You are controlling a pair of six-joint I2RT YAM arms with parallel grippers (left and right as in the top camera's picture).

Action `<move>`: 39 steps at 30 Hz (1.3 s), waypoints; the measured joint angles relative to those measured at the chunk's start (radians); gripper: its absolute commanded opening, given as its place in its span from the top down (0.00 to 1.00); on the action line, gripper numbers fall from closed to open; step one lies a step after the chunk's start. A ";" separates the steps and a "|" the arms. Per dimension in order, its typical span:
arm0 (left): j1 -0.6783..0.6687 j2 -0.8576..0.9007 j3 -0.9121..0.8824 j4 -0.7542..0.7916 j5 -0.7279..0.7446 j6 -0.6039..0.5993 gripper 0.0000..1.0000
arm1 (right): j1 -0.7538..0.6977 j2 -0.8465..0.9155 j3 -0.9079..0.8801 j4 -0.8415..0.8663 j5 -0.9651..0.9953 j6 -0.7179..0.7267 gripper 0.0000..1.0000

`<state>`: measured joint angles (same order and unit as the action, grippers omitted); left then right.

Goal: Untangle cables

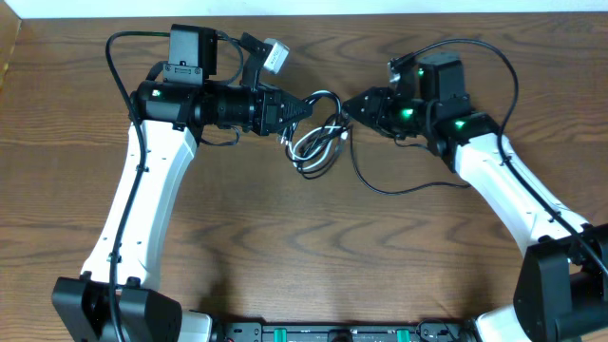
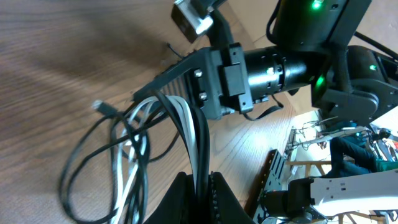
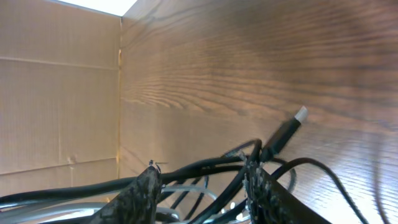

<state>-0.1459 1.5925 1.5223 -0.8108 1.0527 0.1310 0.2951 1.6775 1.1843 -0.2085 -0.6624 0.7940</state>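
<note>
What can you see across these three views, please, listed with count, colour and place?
black cables: count unclear in the tangle, black, looped at the table's middle between the two grippers
white cable: one, white, in the same tangle
plug: one, black with a silver tip, on a cable end beyond the right gripper
table: one, dark brown wood, under everything
cardboard wall: one, tan, standing at the table's edge
left arm: one, white and black, left side
right arm: one, white and black, right side
left gripper: one, black, shut on black and white cables
right gripper: one, black, jaws open with cables running between them
</note>
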 measured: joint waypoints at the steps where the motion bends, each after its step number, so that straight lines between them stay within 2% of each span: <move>1: 0.000 0.000 0.000 0.000 0.000 0.000 0.93 | 0.002 0.002 0.000 0.000 0.000 0.013 0.62; 9: 0.000 0.000 0.000 0.000 0.000 0.000 0.93 | 0.003 0.005 0.000 -0.061 0.001 0.055 0.66; 26: 0.000 0.000 0.000 0.000 -0.001 0.000 0.92 | 0.082 0.052 0.000 -0.022 0.006 0.071 0.74; 32: 0.000 0.000 0.000 0.000 -0.004 0.000 0.93 | 0.083 0.111 0.000 0.064 0.006 0.094 0.85; 35: 0.000 0.000 0.000 0.000 -0.004 0.000 0.93 | 0.083 0.112 0.000 0.069 0.007 0.103 0.98; 39: 0.000 0.000 0.000 0.000 -0.004 0.000 0.93 | 0.084 0.112 0.000 0.076 0.007 0.109 0.99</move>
<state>-0.1459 1.5925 1.5223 -0.8108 1.0485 0.1310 0.3786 1.7897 1.1843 -0.1322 -0.6552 0.9031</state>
